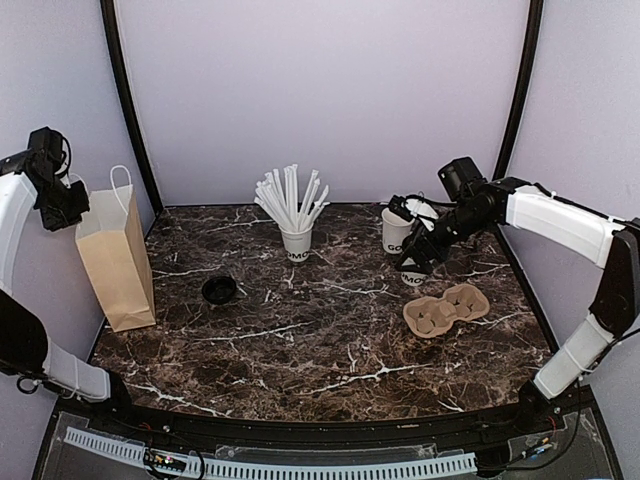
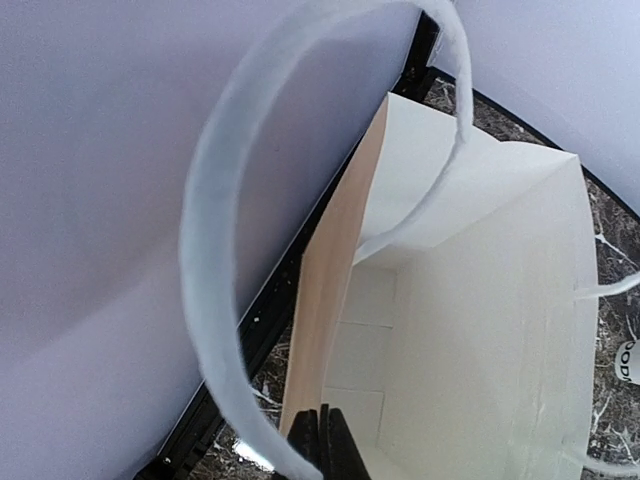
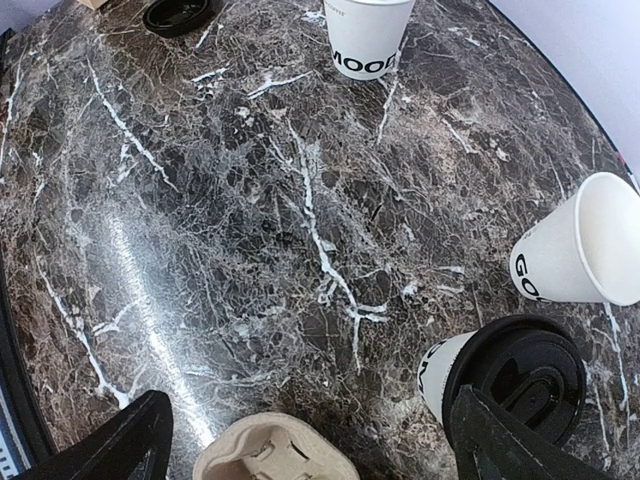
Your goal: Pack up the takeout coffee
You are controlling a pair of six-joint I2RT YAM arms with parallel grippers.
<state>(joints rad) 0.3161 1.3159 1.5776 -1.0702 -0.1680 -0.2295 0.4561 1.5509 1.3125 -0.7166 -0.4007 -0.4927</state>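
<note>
At the left edge of the bench (image 1: 330,350) a brown paper bag (image 1: 115,258) stands up straight with its mouth open. The left gripper (image 2: 326,445) hangs high over the bag, right by its white handle (image 2: 215,300). Its fingers are pressed together at the bag's rim, and I cannot tell if any paper is caught between them. A little way right of the bag a loose black lid (image 1: 219,290) lies flat by itself. Near the middle of the back edge stands a cup of straws (image 1: 296,240). There is lots of bare bench in the middle and all along the front edge. Over toward the back right corner an open white cup (image 1: 396,230) stands with no lid. The takeout coffee (image 3: 515,375) stands just in front of it, white with a black lid on top. The right gripper (image 3: 305,425) hangs low over this spot with its fingers spread wide apart. The coffee is not between them; it sits by the outer finger (image 3: 500,440), which hides part of the lid. I cannot tell if they touch. A brown cup tray (image 1: 447,308) lies just in front of the coffee, near the right edge. So the open cup and the tray crowd the coffee from behind and in front.
</note>
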